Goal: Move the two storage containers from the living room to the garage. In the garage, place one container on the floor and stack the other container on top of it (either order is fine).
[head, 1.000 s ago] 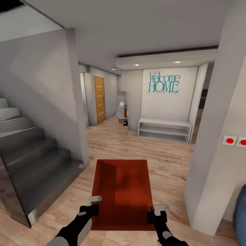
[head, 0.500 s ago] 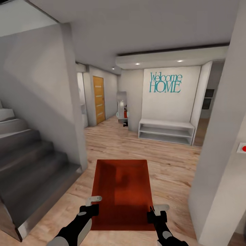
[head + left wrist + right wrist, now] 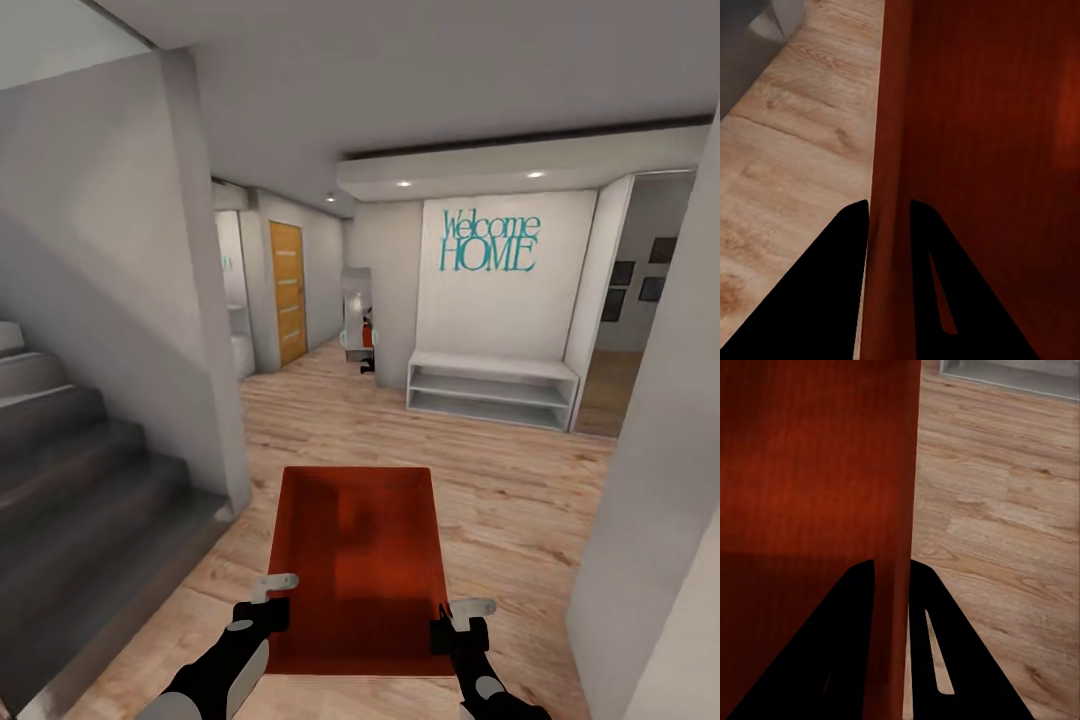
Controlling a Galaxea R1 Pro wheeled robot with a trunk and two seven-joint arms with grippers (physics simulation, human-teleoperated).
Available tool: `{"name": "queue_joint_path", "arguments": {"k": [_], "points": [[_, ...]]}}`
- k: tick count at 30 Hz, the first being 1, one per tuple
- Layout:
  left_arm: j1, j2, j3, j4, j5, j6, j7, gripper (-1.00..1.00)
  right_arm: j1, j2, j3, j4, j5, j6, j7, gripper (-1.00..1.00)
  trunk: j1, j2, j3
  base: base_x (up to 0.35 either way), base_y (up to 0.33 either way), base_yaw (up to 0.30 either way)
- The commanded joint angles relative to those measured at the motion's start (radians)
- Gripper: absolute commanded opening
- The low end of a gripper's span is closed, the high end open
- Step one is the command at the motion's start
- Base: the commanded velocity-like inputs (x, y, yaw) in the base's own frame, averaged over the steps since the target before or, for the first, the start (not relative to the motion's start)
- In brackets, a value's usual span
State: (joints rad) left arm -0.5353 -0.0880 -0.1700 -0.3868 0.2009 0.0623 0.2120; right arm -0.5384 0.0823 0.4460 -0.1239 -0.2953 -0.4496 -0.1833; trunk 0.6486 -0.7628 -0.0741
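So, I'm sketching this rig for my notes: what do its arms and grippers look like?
Both arms are black with grey panels along the forearm. The left gripper and right gripper have black bodies and pale grey fingers; in the wrist views the fingers read as black tapering wedges. No cables or markings show.

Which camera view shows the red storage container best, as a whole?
The head view: the whole open-top storage container is seen from above, held between the left claw and the right claw. Each wrist view shows one thin side wall pinched between dark fingers, over the wood floor.

I've got the red-orange rectangular open-top storage container (image 3: pixel 355 565) between my tools, grey staircase (image 3: pixel 80 480) left, white low shelf unit (image 3: pixel 492 388) ahead.
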Motion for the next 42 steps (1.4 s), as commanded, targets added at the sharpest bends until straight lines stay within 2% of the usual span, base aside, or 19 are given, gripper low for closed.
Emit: {"name": "queue_joint_path", "arguments": {"k": [1, 42], "points": [[0.000, 0.002, -0.005, 0.002, 0.011, 0.007, 0.017, -1.00, -0.002, -0.004, -0.010, -0.001, -0.011, -0.060, -0.067, -1.00, 0.001, -0.001, -0.002, 0.321, 0.000, 0.000], [0.000, 0.002, -0.005, 0.002, 0.011, 0.007, 0.017, -1.00, -0.002, -0.004, -0.010, 0.000, -0.011, -0.059, -0.067, -1.00, 0.001, -0.001, -0.002, 0.321, 0.000, 0.000]]}}
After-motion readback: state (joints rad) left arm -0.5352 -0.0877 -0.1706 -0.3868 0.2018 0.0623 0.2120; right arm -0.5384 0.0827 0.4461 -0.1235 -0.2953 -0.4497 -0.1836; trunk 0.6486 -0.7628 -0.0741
